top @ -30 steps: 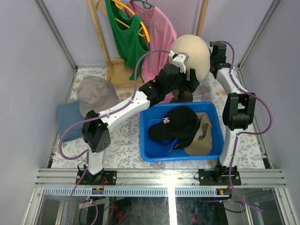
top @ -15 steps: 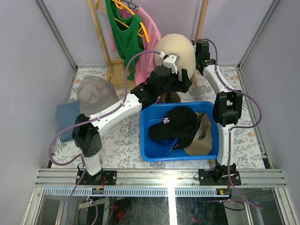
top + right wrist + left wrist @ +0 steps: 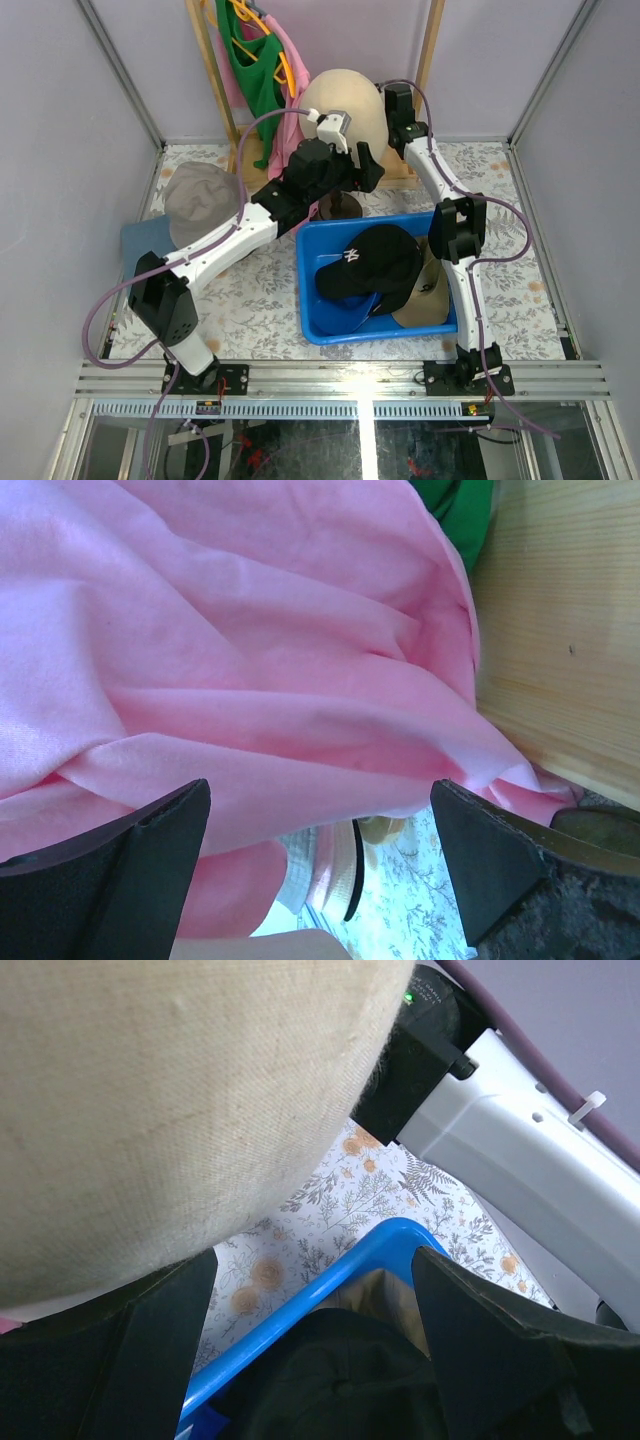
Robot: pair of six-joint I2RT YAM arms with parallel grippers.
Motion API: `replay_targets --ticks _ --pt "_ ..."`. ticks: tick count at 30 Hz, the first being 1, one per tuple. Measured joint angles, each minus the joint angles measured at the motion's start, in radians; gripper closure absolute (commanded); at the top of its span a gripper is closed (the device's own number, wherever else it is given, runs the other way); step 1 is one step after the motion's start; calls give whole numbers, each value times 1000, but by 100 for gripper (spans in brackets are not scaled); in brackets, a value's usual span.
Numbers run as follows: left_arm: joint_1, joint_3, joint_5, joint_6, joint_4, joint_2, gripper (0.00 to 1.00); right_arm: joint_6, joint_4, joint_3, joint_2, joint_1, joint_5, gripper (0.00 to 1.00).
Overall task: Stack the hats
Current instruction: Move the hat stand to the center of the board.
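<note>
Shifting the mannequin head left between both arms, no hat held: left gripper [image 3: 315, 1260] and right gripper [image 3: 320, 795] stand wide and empty by the mannequin head [image 3: 345, 100].

In blue bin [image 3: 312, 300]: black cap [image 3: 372, 262] over khaki cap [image 3: 432, 292]; left, grey-taupe bucket hat [image 3: 203, 203] on blue cap [image 3: 143, 243].

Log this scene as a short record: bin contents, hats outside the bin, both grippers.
bin: blue bin, holds black cap and khaki cap
outside bin: grey-taupe bucket hat resting on a blue hat, table's left side
left gripper: open, empty, close to mannequin head
right gripper: open, empty, facing pink shirt
stack: hats not yet in one pile
</note>
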Motion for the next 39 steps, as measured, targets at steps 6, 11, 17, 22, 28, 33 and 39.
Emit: replay_targets --ticks 6,11,17,22,28,33,39 --pt "12 -35 23 -2 28 -22 21 14 -1 6 5 10 1 0" --pt "16 -24 47 -3 26 -15 21 10 6 -16 -5 6 2 0" --pt "-1 61 89 -4 18 50 22 1 21 -105 -56 -34 -2 0" --pt "-32 142 95 -2 21 113 22 -36 12 -135 -80 -63 -4 0" --pt "-69 219 104 1 40 165 22 -73 -6 -187 -119 -88 -29 0" --pt "-84 272 118 3 54 198 22 -85 -9 -188 -126 -111 -57 0" --pt "-102 275 130 14 63 206 22 -85 0 -188 -133 -130 -105 0"
